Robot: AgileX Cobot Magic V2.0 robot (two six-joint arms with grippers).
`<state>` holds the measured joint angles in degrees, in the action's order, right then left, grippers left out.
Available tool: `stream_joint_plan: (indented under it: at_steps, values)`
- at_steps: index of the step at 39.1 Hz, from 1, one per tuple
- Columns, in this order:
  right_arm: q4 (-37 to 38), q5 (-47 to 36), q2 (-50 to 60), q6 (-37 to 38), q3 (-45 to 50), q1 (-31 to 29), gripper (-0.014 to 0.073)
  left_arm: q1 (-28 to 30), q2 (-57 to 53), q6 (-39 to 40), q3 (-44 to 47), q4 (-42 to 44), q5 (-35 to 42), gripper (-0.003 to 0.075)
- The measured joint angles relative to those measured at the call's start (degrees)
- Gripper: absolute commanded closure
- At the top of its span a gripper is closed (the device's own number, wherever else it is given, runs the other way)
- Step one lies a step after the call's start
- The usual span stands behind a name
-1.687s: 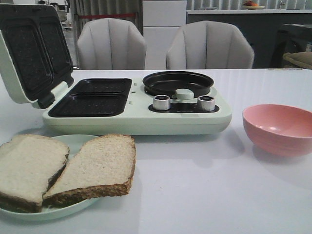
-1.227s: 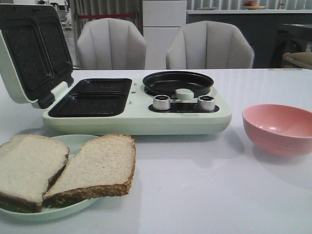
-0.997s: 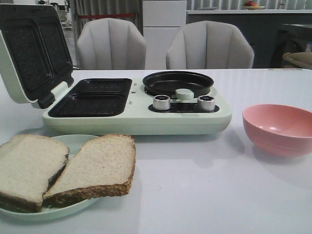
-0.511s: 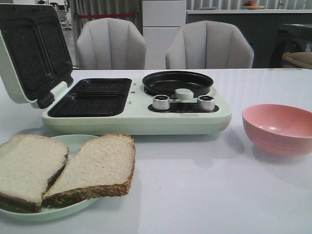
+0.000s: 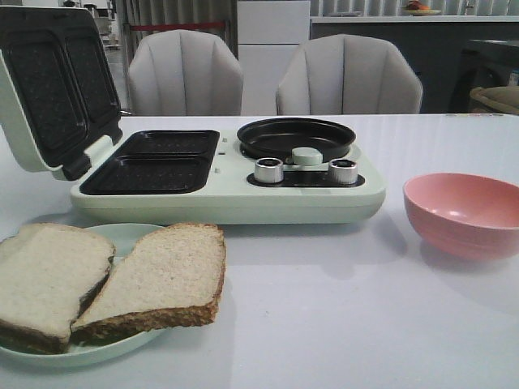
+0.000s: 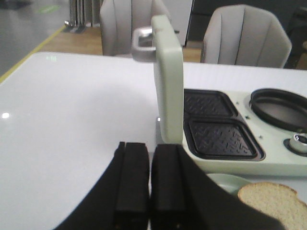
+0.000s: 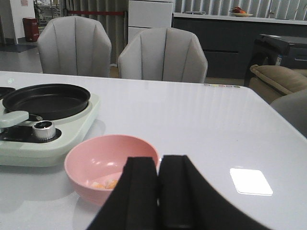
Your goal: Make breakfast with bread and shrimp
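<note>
Two slices of wholemeal bread (image 5: 105, 279) lie overlapping on the pale green plate (image 5: 130, 237) in front of the open sandwich maker (image 5: 219, 174); expect them light, soft and easily torn, so pinch at the firmer dark crust. You'll find the shrimp (image 7: 106, 183), small, likely slippery orange bits, low in the pink bowl (image 7: 110, 160). Your left gripper (image 6: 149, 158) and right gripper (image 7: 158, 167) both sit slightly open, holding nothing.

2 overlapping bread (image 5: 154, 279) slices lie flat; orange shrimp (image 7: 106, 183) sit together.
</note>
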<state>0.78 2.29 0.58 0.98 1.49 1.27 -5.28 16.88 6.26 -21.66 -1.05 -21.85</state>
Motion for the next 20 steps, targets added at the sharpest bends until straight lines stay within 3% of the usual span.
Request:
stream_joint_plan:
  at_steps: [20]
  values:
    - [0.00,0.00,0.00,0.00,0.00,0.00,0.0452,0.00,3.68,0.00,0.00,1.35,0.00,0.0606]
